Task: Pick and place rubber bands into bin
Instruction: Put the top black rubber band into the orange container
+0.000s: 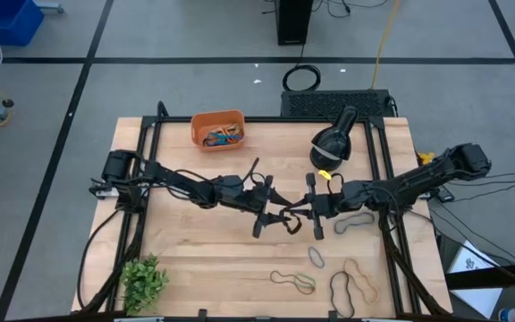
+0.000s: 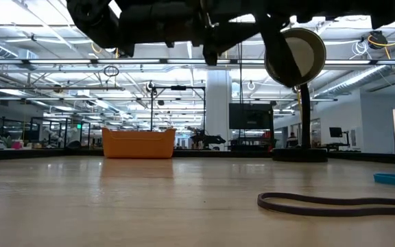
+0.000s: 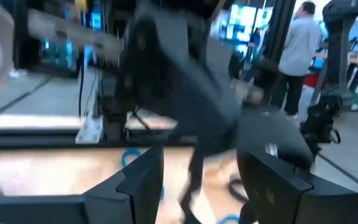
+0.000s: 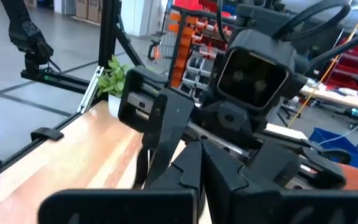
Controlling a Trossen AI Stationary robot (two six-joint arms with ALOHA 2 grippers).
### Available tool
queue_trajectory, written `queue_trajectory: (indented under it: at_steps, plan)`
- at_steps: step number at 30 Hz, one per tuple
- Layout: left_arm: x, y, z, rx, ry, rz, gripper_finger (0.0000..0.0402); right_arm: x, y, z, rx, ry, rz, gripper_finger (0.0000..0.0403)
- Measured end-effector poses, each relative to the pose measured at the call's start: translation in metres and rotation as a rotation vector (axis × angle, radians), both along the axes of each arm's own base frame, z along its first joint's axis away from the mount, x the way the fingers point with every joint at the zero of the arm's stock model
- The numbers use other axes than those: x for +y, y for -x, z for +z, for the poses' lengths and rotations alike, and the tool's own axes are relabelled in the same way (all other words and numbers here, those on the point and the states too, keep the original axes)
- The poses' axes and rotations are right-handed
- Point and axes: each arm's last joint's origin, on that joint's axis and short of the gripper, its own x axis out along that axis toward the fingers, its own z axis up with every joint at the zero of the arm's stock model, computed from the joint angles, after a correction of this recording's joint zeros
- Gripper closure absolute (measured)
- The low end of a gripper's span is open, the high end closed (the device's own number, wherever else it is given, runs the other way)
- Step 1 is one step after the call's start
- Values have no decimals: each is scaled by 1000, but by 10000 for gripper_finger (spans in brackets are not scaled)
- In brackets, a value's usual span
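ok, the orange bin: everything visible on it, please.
The bin is a small, shallow orange tray, plastic by its look, rectangular with rounded corners. It sits flat at the table's far edge, left of centre, beside the black frame rail. Several rubber bands lie tangled inside, blue and orange among them. Neither tool touches it. The low view shows its plain side wall.

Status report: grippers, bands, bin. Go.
Left gripper open, mid-table. Right gripper facing it, shut on black rubber band. Bin part-filled; loose bands on the table. Path to bin open.
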Motion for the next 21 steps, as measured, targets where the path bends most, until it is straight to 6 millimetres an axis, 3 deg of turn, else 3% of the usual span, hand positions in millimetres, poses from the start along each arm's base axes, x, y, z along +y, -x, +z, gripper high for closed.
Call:
queue_trajectory:
  at_steps: [14,21]
  plan:
    - [-1,0,-4,40,-22,-22,201,1,-7,-5,-24,33,0,403]
    - [0,0,-4,30,-67,-9,300,1,-7,-6,-17,33,0,403]
